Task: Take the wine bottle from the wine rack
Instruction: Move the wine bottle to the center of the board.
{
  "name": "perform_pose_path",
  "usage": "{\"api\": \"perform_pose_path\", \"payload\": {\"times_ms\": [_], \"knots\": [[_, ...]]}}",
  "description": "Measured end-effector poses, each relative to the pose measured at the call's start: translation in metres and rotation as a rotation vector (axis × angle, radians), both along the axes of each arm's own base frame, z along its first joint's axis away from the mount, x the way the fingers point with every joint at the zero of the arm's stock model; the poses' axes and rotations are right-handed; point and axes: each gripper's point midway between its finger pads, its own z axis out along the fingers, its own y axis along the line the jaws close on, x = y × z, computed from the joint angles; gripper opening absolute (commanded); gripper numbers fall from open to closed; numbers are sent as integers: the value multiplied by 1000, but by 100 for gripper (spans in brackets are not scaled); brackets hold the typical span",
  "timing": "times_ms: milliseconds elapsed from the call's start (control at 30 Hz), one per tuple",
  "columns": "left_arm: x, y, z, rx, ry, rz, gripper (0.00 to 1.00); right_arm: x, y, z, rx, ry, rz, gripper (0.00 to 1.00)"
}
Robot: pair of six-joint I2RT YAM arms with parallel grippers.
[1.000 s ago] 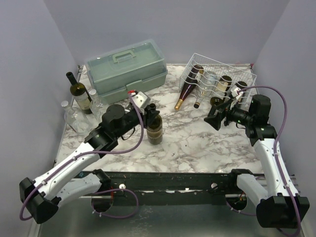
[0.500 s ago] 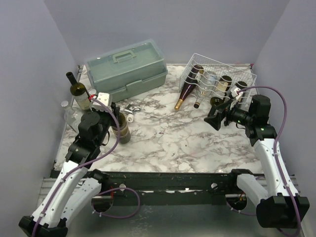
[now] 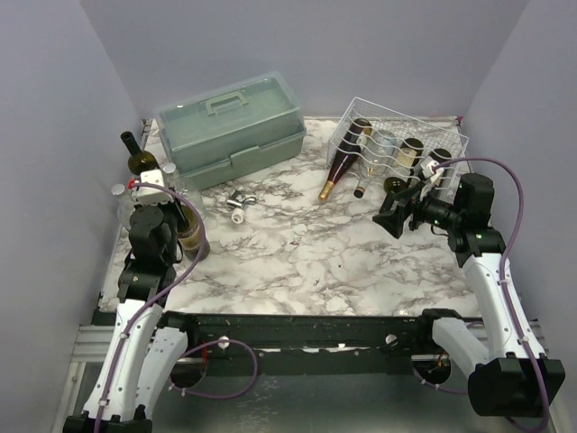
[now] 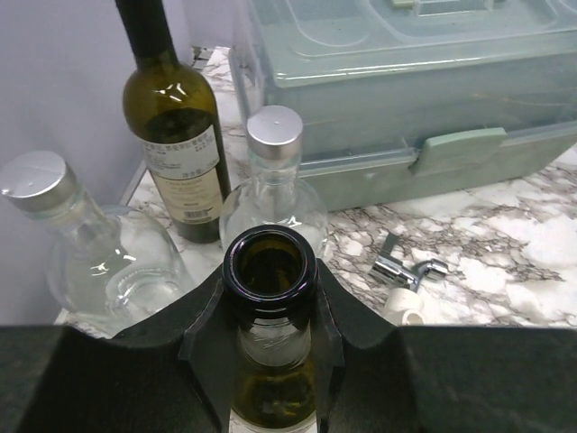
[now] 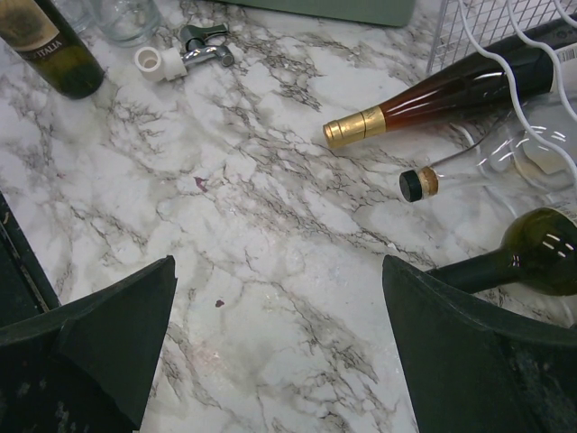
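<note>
White marble with grey veins covers the surface (image 3: 297,257), and lilac walls close it in on three sides. The wine bottle (image 4: 270,338), dark green and with an open mouth, is upright at the far left of the surface, well apart from the wine rack (image 3: 410,115) at the far right. The left fingers (image 4: 204,347) are closed narrow on its neck, just under the lip, one on each side. Whether its base rests on the marble or hangs a little above it, I cannot tell. Just beside it stand a dark labelled bottle (image 4: 176,135) and two clear bottles (image 4: 273,176) with silver caps. Behind them is the grey-green toolbox (image 3: 230,126).

In my judgement the main part is done, because this bottle is off the rack. What is left is to set it down firmly and let go. Other bottles lie in the rack, among them an amber bottle (image 5: 442,90) with gold foil, whose neck reaches out over the marble. The right fingers (image 5: 99,334) stand wide and hold nothing, near the front of the rack.
</note>
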Motion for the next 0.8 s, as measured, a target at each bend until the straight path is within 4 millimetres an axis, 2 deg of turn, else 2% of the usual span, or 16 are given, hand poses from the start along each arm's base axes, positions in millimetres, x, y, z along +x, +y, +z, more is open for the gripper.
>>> {"api": "perform_pose_path", "payload": {"times_ms": [300, 767, 800], "knots": [[1, 23, 4, 28, -13, 97, 0, 0, 0, 0, -1, 0, -1, 100], [12, 43, 0, 72, 8, 190, 0, 0, 0, 0, -5, -4, 0, 100], [13, 44, 0, 72, 6, 194, 5, 0, 0, 0, -5, -5, 0, 100]]}}
